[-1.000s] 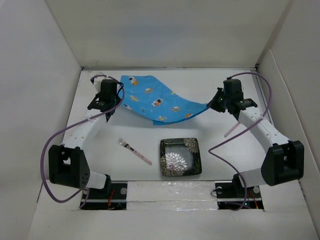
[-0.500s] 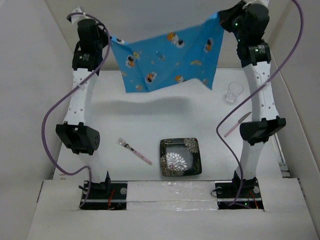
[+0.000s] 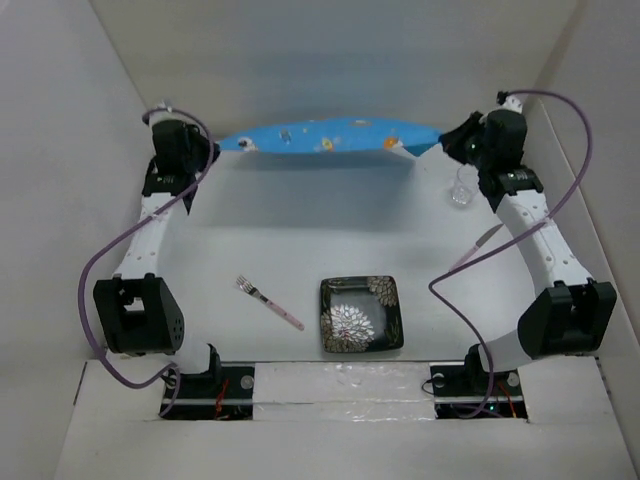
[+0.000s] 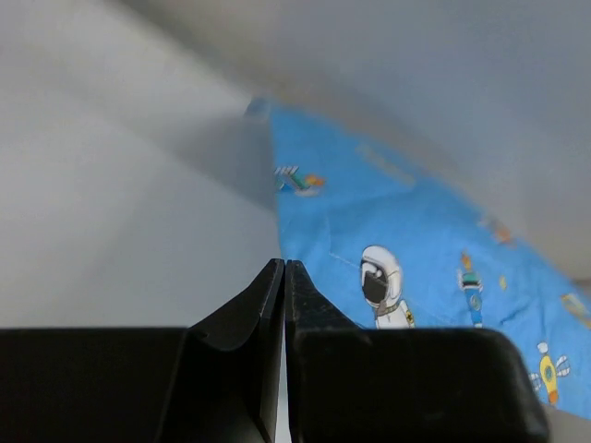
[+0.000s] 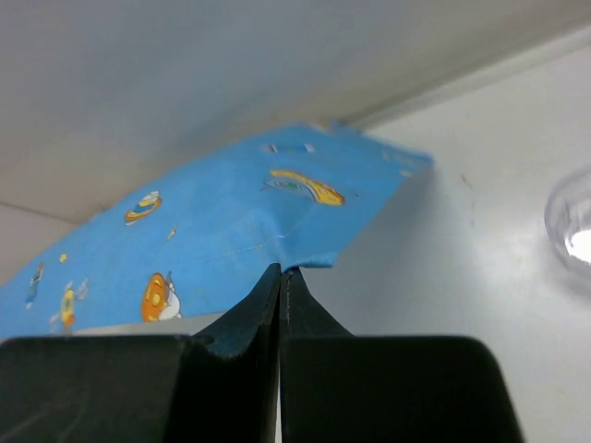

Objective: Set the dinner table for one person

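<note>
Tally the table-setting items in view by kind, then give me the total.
Blue placemat: 1
Fork: 1
Knife: 1
Plate: 1
Glass: 1
Total: 5

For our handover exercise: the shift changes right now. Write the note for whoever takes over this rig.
Left hand: shut on a corner of the placemat.
Right hand: shut on the opposite corner.
Placemat stretched between them above the far end of the dinner table, not laid.
Plate near front, fork left of it; glass and knife at right.
Done: placemat picked up.
Left: lay placemat flat, then set plate, fork, knife, glass.
</note>
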`<control>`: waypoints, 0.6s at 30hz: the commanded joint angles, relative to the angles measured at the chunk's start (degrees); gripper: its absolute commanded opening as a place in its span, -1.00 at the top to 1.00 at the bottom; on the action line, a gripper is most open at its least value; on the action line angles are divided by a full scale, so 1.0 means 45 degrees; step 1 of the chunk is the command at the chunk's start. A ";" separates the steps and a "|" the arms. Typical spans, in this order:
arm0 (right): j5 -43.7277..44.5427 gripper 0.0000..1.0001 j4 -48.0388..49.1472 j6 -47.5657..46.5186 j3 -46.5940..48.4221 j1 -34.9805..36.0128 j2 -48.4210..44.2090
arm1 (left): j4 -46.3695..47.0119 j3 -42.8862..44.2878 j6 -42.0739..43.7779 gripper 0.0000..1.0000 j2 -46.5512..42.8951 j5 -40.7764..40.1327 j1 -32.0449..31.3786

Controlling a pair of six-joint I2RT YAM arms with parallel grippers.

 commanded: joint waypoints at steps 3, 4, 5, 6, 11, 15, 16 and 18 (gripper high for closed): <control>-0.1454 1.00 0.1350 0.0527 -0.4087 -0.0212 -0.0631 | 0.1205 -0.4853 0.0253 1.00 -0.1198 0.0226 0.0092; -0.1552 1.00 0.1351 0.0645 -0.4924 -0.0212 -0.0495 | 0.1437 -0.5361 0.0312 1.00 -0.1238 0.0207 0.0092; -0.1746 1.00 0.1331 0.0839 -0.5261 -0.0212 -0.0320 | 0.1594 -0.6275 0.0390 1.00 -0.1238 0.0265 0.0092; -0.1729 1.00 0.1060 0.0880 -0.5477 -0.0212 0.0146 | 0.1635 -0.6593 0.0429 1.00 -0.1161 0.0343 0.0092; -0.2255 1.00 0.0491 0.0919 -0.6044 -0.0329 0.1478 | 0.1927 -0.7863 0.0527 1.00 -0.0302 0.0695 0.0092; -0.2256 1.00 0.0297 0.0783 -0.6629 -0.0446 0.1265 | 0.1597 -0.7827 0.0469 1.00 -0.0047 0.0870 0.0092; -0.2217 1.00 0.0219 0.0744 -0.6709 -0.0446 0.1167 | 0.1287 -0.7827 0.0469 1.00 -0.0086 0.0852 0.0092; -0.2275 1.00 -0.0092 0.0549 -0.7020 -0.0446 0.0913 | 0.1011 -0.8002 0.0546 1.00 -0.0417 0.0716 0.0092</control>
